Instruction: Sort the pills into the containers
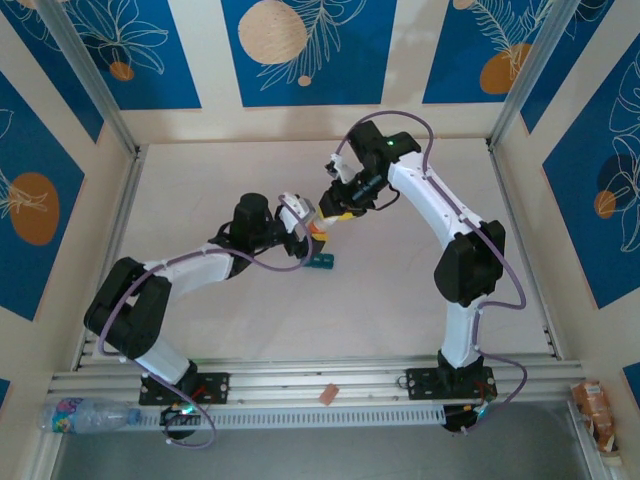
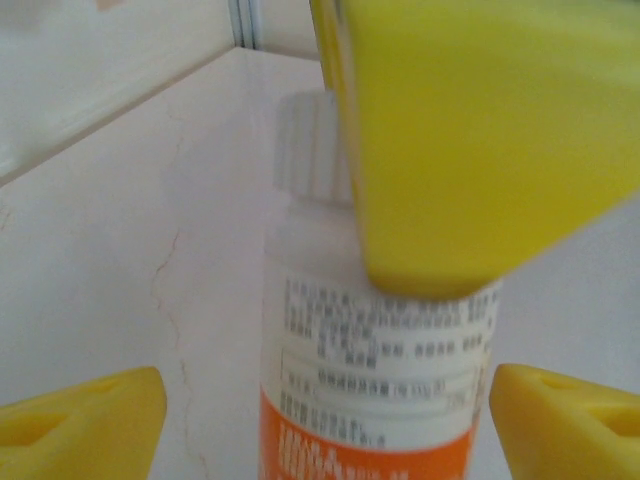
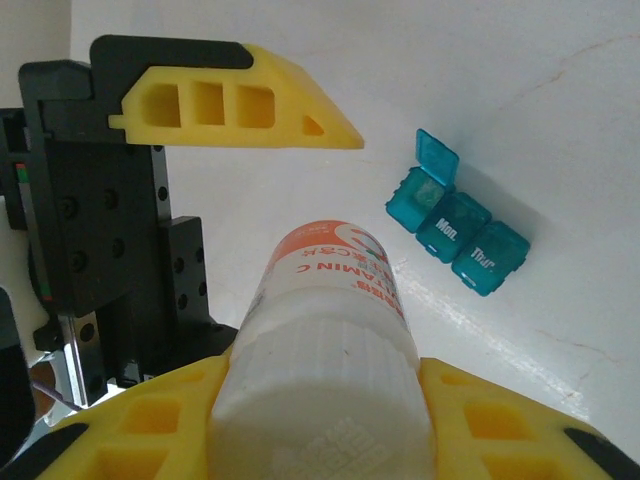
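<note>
Bottle (image 3: 330, 330), white with an orange band, is clamped at its cap end by the right gripper (image 3: 325, 430) jaws. Left gripper (image 2: 322, 400) jaws stand open, straddling its body. Containers (image 3: 455, 232), a teal three-cell strip, lie on the counter (image 3: 560, 110) at 2 o'clock from the bottle in the right wrist view, one end lid raised.

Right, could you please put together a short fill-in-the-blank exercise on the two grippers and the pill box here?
1. The right gripper is shut on the cap end of the white bottle, whose band is ____.
2. The jaws of the left gripper stand ____ on either side of the bottle.
3. The teal containers strip has ____ compartments.
4. Just ____ lid stands open.

Missing words: orange; open; three; one.
</note>
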